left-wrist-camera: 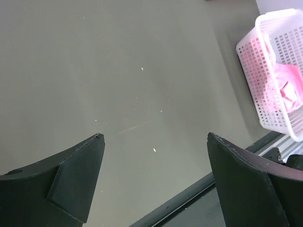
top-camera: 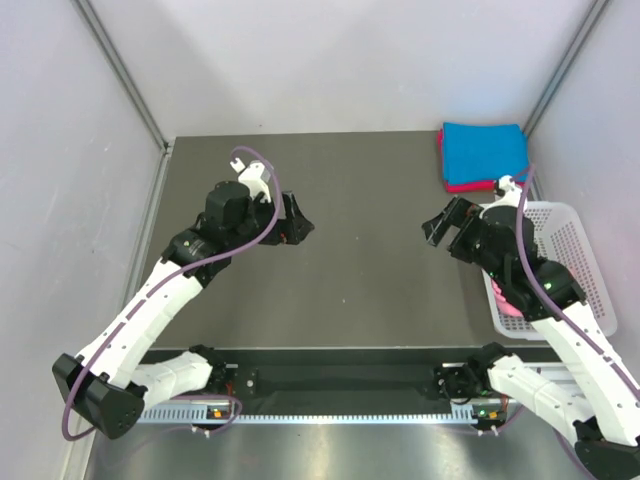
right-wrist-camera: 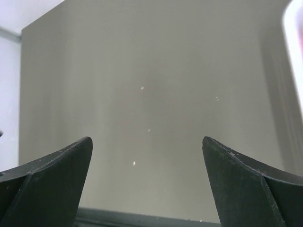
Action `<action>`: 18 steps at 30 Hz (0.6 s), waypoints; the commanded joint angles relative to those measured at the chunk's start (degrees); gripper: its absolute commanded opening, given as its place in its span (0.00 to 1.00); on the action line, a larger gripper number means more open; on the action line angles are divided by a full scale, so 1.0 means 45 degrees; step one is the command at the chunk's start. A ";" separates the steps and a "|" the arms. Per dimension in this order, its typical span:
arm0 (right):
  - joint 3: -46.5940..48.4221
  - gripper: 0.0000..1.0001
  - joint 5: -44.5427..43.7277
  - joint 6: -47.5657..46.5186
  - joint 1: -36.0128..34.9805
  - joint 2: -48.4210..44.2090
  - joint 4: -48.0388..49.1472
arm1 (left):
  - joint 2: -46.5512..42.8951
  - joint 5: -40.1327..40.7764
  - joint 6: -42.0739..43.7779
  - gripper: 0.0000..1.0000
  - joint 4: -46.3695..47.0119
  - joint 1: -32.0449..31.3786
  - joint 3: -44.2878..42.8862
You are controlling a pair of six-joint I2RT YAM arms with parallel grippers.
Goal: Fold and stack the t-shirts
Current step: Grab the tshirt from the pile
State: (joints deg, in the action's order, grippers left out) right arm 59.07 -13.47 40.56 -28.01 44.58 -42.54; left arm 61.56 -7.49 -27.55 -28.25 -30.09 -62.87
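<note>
Dark grey matte table (top-camera: 350,270), a few pale specks on it. Plain white walls (top-camera: 330,60) on three sides, metal rail (top-camera: 330,415) along the near edge. White mesh basket (top-camera: 575,245) sits at the table's right edge. Light pink t-shirt (left-wrist-camera: 289,89) lies crumpled inside the basket. Blue t-shirt (top-camera: 484,150) is folded, just beyond the basket's far end, lying on the magenta-red t-shirt (top-camera: 466,186), of which only the edges show. Left gripper (top-camera: 297,226) is well left of the basket, fingers spread, nothing held. Right gripper (top-camera: 440,225) is just left of the basket, fingers spread, empty, above bare table.
</note>
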 commanded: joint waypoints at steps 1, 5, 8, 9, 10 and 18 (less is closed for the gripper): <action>-0.0351 1.00 -0.1904 0.0419 -0.0143 -0.0141 0.0237 | -0.0144 0.0042 0.0515 0.93 -0.0128 0.0045 -0.0013; -0.0100 1.00 -0.4285 0.1162 -0.0045 0.0132 -0.0992 | -0.0359 0.0452 0.0985 0.93 -0.0226 0.0045 0.0202; 0.0193 1.00 -0.5890 0.1262 0.0692 0.0503 -0.1444 | -0.0535 0.0569 0.1297 0.93 -0.0226 0.0045 0.0416; 0.0445 1.00 -0.6086 0.0932 0.1045 0.0871 -0.1521 | -0.0613 0.0589 0.1375 0.93 -0.0245 0.0045 0.0513; 0.0583 1.00 -0.6010 0.0736 0.1513 0.1146 -0.1580 | -0.0672 0.0647 0.1512 0.93 -0.0246 0.0045 0.0611; 0.0412 1.00 -0.3827 -0.1139 0.8212 0.2965 -0.1018 | -0.1024 0.0532 0.1709 0.93 0.0086 0.0045 0.1510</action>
State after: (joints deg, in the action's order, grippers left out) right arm 61.12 -32.75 39.20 2.35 58.08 -48.90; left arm 58.19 -4.89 -21.15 -29.10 -30.06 -57.10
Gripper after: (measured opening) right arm 0.996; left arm 0.931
